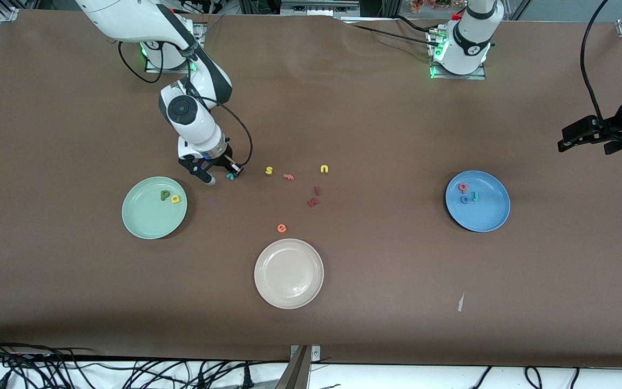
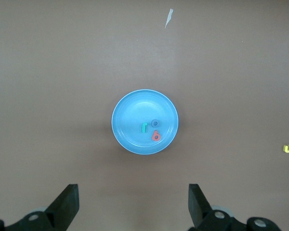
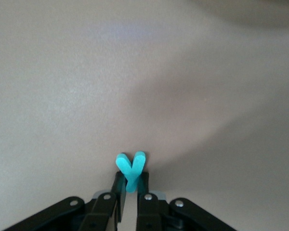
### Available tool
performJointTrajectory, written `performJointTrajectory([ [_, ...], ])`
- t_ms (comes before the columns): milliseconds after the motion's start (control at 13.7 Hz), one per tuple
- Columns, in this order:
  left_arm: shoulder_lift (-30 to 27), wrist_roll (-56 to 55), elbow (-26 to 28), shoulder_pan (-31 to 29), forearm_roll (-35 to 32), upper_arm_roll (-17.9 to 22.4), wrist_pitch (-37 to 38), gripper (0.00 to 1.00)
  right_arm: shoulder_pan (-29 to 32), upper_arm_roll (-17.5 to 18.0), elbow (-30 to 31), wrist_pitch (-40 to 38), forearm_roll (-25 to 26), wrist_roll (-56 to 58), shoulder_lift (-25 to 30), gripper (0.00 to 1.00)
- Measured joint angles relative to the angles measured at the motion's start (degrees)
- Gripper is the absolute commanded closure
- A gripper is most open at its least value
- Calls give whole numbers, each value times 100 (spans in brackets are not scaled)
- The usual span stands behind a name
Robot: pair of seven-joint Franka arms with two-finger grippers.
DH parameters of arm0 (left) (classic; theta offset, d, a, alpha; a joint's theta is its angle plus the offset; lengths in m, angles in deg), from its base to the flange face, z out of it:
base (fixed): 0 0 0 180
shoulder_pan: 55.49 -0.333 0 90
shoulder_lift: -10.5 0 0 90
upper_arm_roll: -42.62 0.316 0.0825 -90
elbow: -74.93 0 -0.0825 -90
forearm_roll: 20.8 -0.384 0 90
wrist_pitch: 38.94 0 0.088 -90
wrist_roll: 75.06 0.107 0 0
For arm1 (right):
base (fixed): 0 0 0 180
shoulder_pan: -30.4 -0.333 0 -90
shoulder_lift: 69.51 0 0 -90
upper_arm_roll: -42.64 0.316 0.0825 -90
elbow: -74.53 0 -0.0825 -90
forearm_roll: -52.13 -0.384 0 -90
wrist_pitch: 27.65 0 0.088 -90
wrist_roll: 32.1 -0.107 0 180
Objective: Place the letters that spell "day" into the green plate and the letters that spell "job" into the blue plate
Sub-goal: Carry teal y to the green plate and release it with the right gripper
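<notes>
My right gripper [image 1: 230, 174] is down at the table between the green plate [image 1: 143, 219] and the loose letters, shut on the teal y [image 3: 131, 169], whose stem sits between the fingertips. The dark green d [image 1: 164, 195] and yellow a [image 1: 175, 199] lie in the green plate. In the blue plate [image 1: 492, 213] lie the pinkish-red b [image 1: 462, 187], blue o [image 1: 464, 200] and teal j [image 1: 475, 196]. The left wrist view shows the same plate [image 2: 130, 113] with all three letters. My left gripper [image 2: 134, 204] hangs open high over the left arm's end of the table, waiting.
A cream-white plate [image 1: 268, 286] lies nearest the front camera. Loose letters sit mid-table: a yellow s [image 1: 269, 170], a yellow u [image 1: 324, 169], an orange e [image 1: 282, 228] and dark red letters [image 1: 313, 197]. A scrap of white tape [image 1: 460, 303] lies near the front edge.
</notes>
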Motion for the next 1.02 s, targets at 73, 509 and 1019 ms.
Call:
performJointTrajectory([
  [73,3,-95,37,30,2,-1,-28,0,3,-81,-46,-23,10,123,-7,100],
  [509,5,-166,87,2,5,26,-75,0,58,-383,-1363,-1969,46,914,-9,100],
  [1019,6,-166,87,-77,35,29,-84,0,1068,-771,-2160,-2996,54,3355,-43,8],
])
